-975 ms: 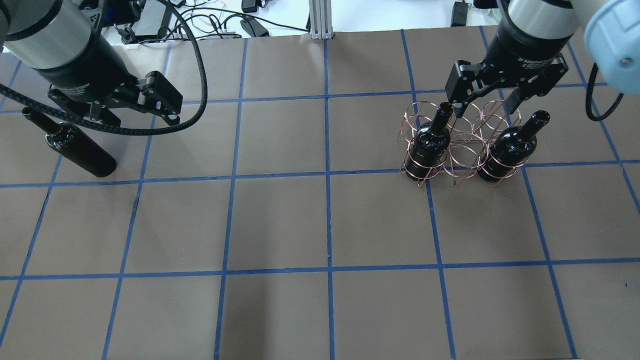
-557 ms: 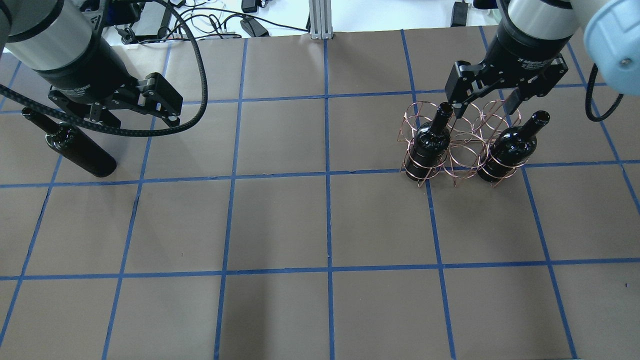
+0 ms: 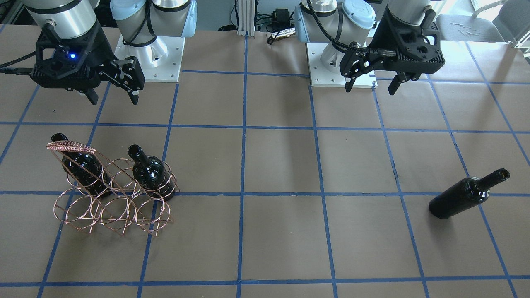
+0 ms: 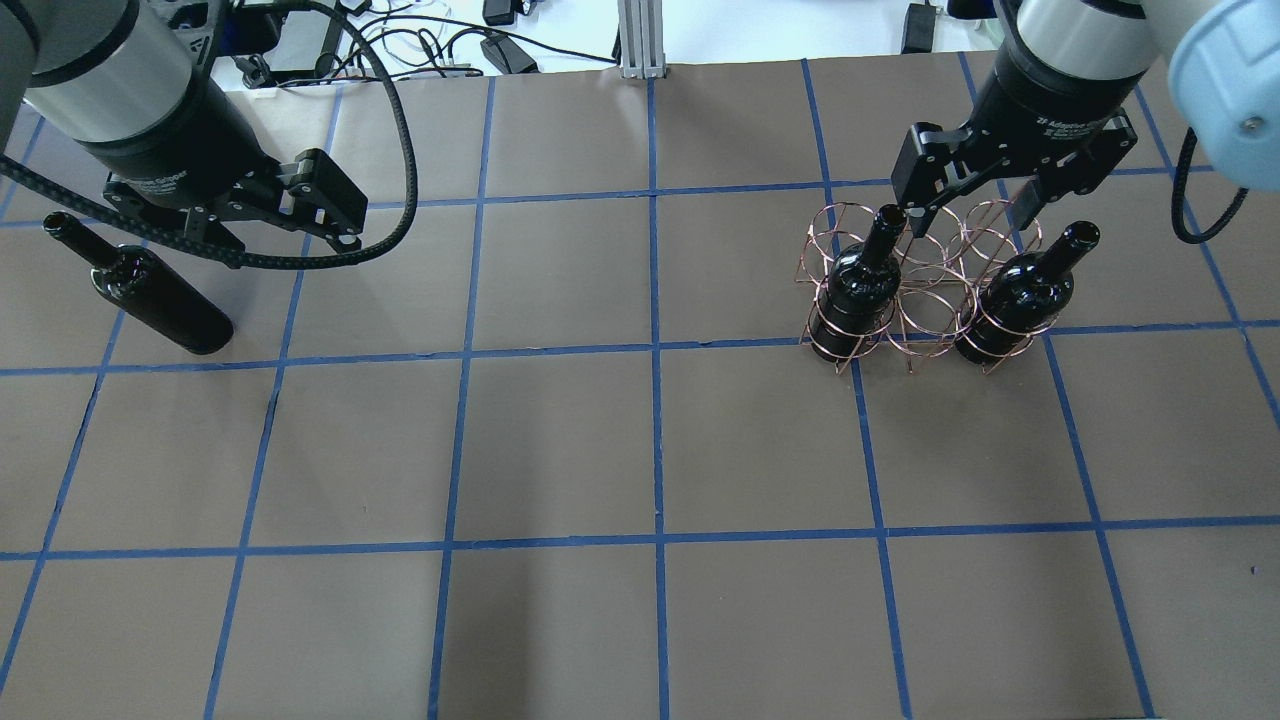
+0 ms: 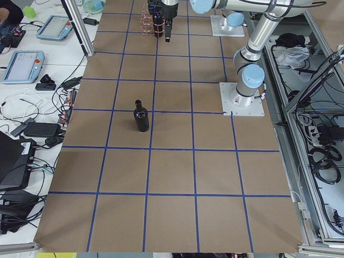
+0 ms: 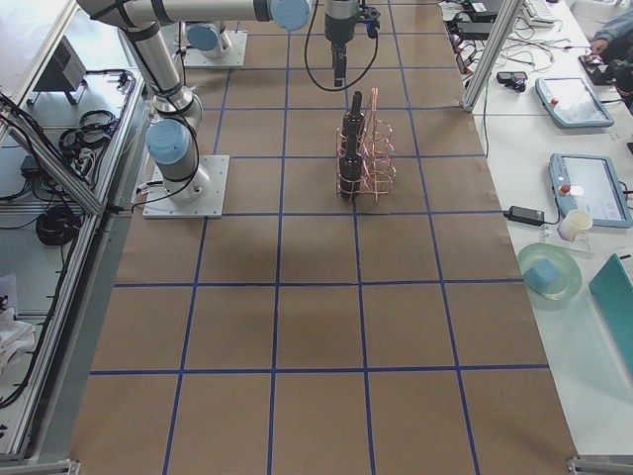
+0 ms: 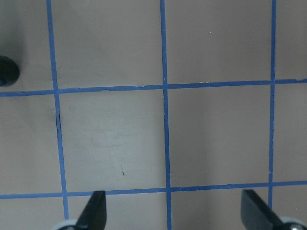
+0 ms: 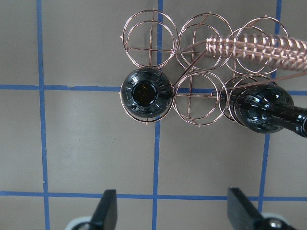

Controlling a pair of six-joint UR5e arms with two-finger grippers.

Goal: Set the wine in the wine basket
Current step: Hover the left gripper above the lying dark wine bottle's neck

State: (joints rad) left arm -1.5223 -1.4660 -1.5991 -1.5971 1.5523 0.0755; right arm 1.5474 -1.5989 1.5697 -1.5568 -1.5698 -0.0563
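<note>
Left end effector (image 3: 370,87) hovers open; wine (image 3: 468,194) stands apart, leftward.

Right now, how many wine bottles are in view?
3. Two bottles stand in the basket's end rings, row nearer the robot; one stands alone on the table, far left. None hidden.

Gridded table (image 4: 560,450): wine basket (image 4: 925,300), wine (image 4: 160,300)
</note>
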